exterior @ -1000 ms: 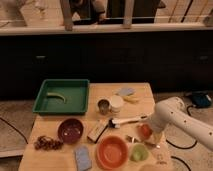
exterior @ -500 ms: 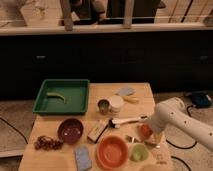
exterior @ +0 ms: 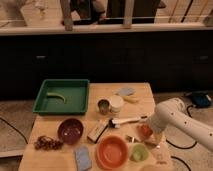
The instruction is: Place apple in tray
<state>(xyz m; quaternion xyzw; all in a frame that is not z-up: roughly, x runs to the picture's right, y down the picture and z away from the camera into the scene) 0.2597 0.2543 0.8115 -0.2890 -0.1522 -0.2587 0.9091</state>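
Observation:
The apple (exterior: 145,130) is a small red-orange fruit on the wooden table, right of centre, just under the white arm. My gripper (exterior: 148,134) reaches down over the apple from the right, at or right around it. The green tray (exterior: 44,102) stands at the back left of the table and holds a small yellow-green curved item (exterior: 58,96). The tray is far to the left of the gripper.
On the wooden table (exterior: 140,95): a purple bowl (exterior: 70,131), an orange bowl (exterior: 112,151), a pale green cup (exterior: 139,153), a metal cup (exterior: 103,106), a white cup (exterior: 116,104), a white-handled brush (exterior: 125,120), a blue sponge (exterior: 82,158) and dark grapes (exterior: 46,143).

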